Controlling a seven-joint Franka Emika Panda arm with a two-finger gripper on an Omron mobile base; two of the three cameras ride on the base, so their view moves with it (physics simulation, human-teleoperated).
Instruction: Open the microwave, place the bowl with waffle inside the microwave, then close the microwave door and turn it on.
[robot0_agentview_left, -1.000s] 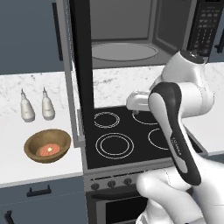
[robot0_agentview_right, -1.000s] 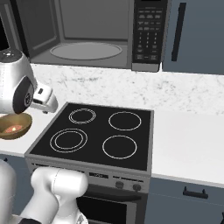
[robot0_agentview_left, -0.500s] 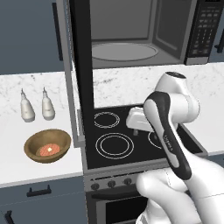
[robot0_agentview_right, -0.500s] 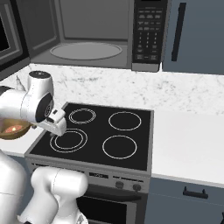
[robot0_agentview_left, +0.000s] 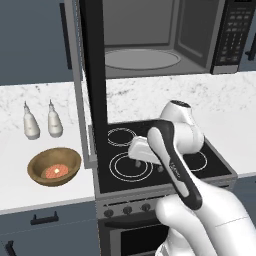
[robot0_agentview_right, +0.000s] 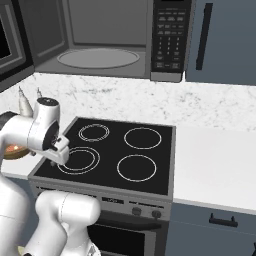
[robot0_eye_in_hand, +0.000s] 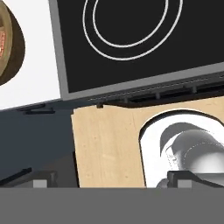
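Microwave door (robot0_agentview_left: 92, 75) standing wide open left of the stovetop (robot0_agentview_left: 160, 155), bowl with waffle (robot0_agentview_left: 54, 166) sitting left of the stovetop, gripper (robot0_agentview_left: 142, 150) hovering in front of the stovetop, fingers spread, holding nothing.

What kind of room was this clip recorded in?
A rendered home kitchen, by the look of it: an open microwave mounted above a black four-ring stovetop, a white marble-look counter with blue-grey cabinets, and a bowl with waffle beside two white bottles.

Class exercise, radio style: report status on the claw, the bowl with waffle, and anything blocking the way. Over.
Claw open, empty, in front of stovetop. Bowl with waffle on counter, untouched. Microwave door open, standing higher than claw and bowl.
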